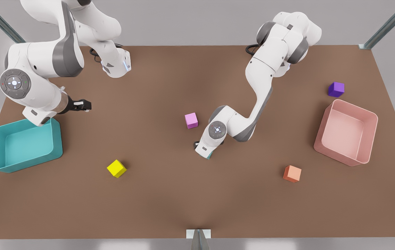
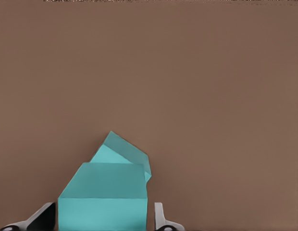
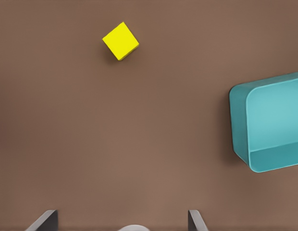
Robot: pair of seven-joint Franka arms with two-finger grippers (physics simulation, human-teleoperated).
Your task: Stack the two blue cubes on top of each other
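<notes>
My left gripper (image 2: 103, 220) is partly open around a blue cube (image 2: 103, 192), squared up between its fingers (image 2: 43, 217). Just past that cube sits the second blue cube (image 2: 124, 151), turned at an angle and partly hidden by it; whether they touch I cannot tell. In the front view this gripper (image 1: 205, 152) is low over the table's middle, and a sliver of blue cube (image 1: 210, 155) peeks out under the hand. My right gripper (image 1: 83, 104) waits open at the front view's left, above the table beside the teal bin, with nothing between its fingers (image 3: 45, 220).
A teal bin (image 1: 56, 139) stands at the front view's left and a pink bin (image 1: 369, 139) at its right. Loose cubes lie about: yellow (image 1: 116, 168), pink (image 1: 191, 120), orange (image 1: 292, 173) and purple (image 1: 336, 89).
</notes>
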